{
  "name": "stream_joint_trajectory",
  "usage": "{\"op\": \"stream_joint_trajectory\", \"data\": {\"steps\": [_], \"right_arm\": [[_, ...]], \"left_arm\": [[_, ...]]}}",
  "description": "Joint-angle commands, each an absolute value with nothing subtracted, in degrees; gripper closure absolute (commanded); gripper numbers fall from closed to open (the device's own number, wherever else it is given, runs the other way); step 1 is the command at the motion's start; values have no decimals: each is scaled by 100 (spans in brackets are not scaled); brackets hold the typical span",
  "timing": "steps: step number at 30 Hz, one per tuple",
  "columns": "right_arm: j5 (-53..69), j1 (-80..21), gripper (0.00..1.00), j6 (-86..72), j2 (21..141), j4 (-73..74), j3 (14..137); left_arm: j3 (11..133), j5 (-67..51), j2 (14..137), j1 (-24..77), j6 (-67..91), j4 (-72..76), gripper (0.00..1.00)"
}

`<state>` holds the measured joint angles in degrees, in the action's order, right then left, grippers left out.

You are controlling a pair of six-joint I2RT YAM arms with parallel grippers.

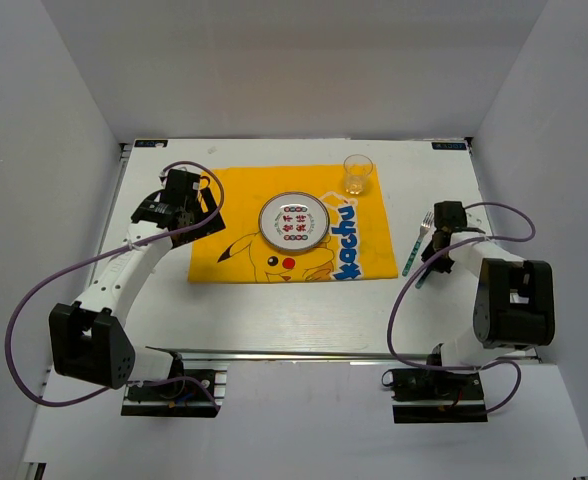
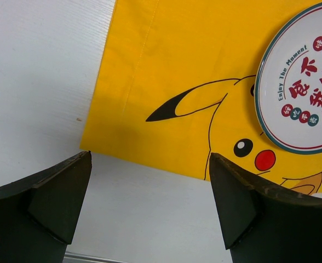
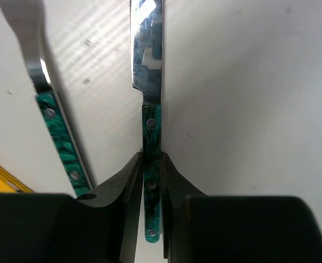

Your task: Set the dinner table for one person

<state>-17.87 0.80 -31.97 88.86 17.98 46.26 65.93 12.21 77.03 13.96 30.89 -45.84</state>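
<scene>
bench [image 1: 294,310]: long axis 9 to 3 o'clock, beneath both arms. the right wrist view shows right jaws clamped on knife [image 3: 150,137] handle, blade toward 12, fork [image 3: 51,115] at its 9. left jaws spread wide over cloth [image 2: 194,66] edge, plate [image 2: 303,82] at 2.

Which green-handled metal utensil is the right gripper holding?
The green-handled steel knife, pinched by the right gripper; the matching fork lies free beside it.
</scene>
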Motion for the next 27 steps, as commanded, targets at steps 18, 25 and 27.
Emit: {"op": "stream_joint_trajectory", "data": {"steps": [18, 25, 27], "right_arm": [[-290, -798, 100, -2022, 8806, 2997, 6680], [-202, -1397, 100, -1662, 9675, 2883, 6908], [-307, -1529, 100, -1591, 9939, 2901, 6970]], "left_arm": [[6530, 1213, 7559, 1380, 3041, -4438, 2], [6443, 1143, 7488, 1380, 3024, -4351, 2], [6425, 1099, 7497, 1380, 3023, -4333, 2]]}}
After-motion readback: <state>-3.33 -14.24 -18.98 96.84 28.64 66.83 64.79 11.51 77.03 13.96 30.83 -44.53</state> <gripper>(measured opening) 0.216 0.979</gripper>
